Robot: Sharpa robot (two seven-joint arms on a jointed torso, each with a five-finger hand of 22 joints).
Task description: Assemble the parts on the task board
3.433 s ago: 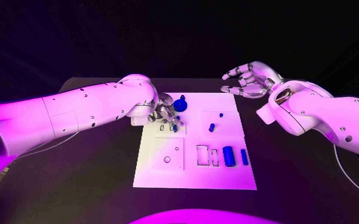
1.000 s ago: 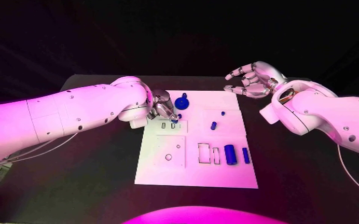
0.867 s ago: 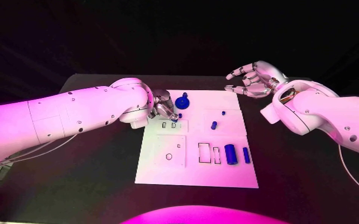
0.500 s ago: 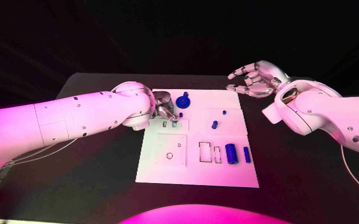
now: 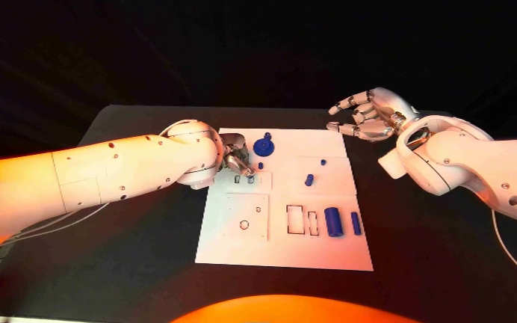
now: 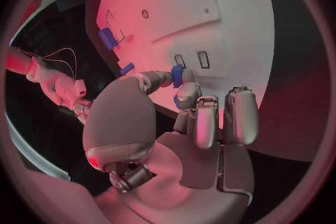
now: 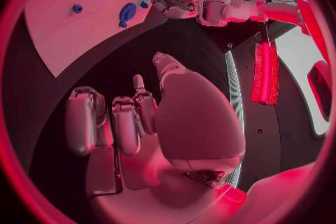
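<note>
The white task board (image 5: 285, 252) lies mid-table. My left hand (image 5: 237, 160) hovers over its far left part and pinches a small blue part (image 6: 176, 75) between thumb and a finger, just beside two small rectangular slots (image 6: 192, 60). On the board I see a blue round knob piece (image 5: 264, 146), a small blue peg (image 5: 309, 180), a blue cylinder (image 5: 333, 221) and a blue bar (image 5: 355, 223). My right hand (image 5: 366, 117) hangs off the board's far right corner, fingers apart and holding nothing; the right wrist view shows it (image 7: 140, 117) over black table.
The board has a round hole (image 5: 244, 225) and larger rectangular recesses (image 5: 293, 219) near its front. Black table (image 5: 129, 263) surrounds the board on all sides. The left arm (image 5: 97, 177) lies across the table's left side.
The left hand has crept slightly toward the two small slots with the small blue part still pinched. The right hand has hardly moved.
</note>
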